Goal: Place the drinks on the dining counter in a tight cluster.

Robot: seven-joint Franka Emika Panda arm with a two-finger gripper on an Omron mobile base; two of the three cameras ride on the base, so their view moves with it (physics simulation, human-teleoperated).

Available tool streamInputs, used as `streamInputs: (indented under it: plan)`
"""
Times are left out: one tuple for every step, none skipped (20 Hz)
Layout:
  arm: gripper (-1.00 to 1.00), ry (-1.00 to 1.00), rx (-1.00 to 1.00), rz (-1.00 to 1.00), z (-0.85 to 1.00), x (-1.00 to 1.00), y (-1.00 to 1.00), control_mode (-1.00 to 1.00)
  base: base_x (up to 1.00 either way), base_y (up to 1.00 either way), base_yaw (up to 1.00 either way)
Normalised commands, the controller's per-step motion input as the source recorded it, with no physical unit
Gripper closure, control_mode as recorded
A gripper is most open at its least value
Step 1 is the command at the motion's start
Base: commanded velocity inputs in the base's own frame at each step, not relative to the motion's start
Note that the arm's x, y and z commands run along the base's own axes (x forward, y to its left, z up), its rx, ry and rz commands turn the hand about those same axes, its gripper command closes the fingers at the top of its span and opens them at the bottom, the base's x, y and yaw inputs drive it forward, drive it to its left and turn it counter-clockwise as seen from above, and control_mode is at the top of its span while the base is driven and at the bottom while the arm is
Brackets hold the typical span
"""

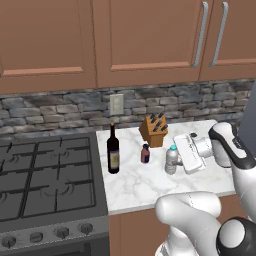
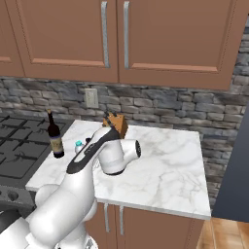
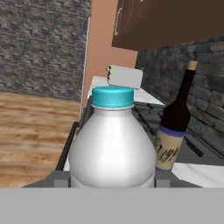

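The small clear water bottle [image 1: 171, 160] with its blue cap is held upright above the small marble counter [image 1: 145, 186]. My gripper [image 1: 175, 161] reaches it from the right and is shut on its body. In the hand view the water bottle [image 3: 113, 144] sits between my fingertips [image 3: 57, 177], which press on both of its sides. The tall dark wine bottle [image 1: 113, 150] stands to the left, near the stove. The tiny purple-brown bottle [image 1: 145, 153] stands between the two. In the right base view my arm hides most of the water bottle [image 2: 78, 145]. The dining counter is out of view.
A wooden knife block [image 1: 154, 130] stands behind the bottles, by the stone backsplash [image 1: 60, 112]. A gas stove [image 1: 45, 175] adjoins the counter on the left. Wooden cabinets [image 1: 145, 40] hang overhead. The bare marble [image 2: 165, 160] stretches to the right.
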Motion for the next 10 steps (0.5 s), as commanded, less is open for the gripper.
streamInputs:
  plan:
    - [1.0,0.0,0.0,0.0,0.0,0.0,0.0,-1.0,0.0,0.0,0.0]
    - [1.0,0.0,0.0,0.0,0.0,0.0,0.0,-1.0,0.0,0.0,0.0]
    - [1.0,0.0,0.0,0.0,0.0,0.0,0.0,-1.0,0.0,0.0,0.0]
    - [1.0,0.0,0.0,0.0,0.0,0.0,0.0,1.0,-0.13,0.05,0.0]
    - [1.0,0.0,0.0,0.0,0.0,0.0,0.0,1.0,-0.31,0.08,0.0]
    - [1.0,0.0,0.0,0.0,0.0,0.0,0.0,1.0,-0.42,0.1,0.0]
    - [1.0,0.0,0.0,0.0,0.0,0.0,0.0,1.0,-0.48,0.1,0.0]
    - [1.0,0.0,0.0,0.0,0.0,0.0,0.0,1.0,-0.52,0.08,0.0]
    - [1.0,0.0,0.0,0.0,0.0,0.0,0.0,1.0,-0.52,0.06,0.0]
    - [1.0,0.0,0.0,0.0,0.0,0.0,0.0,1.0,-0.53,0.05,0.0]
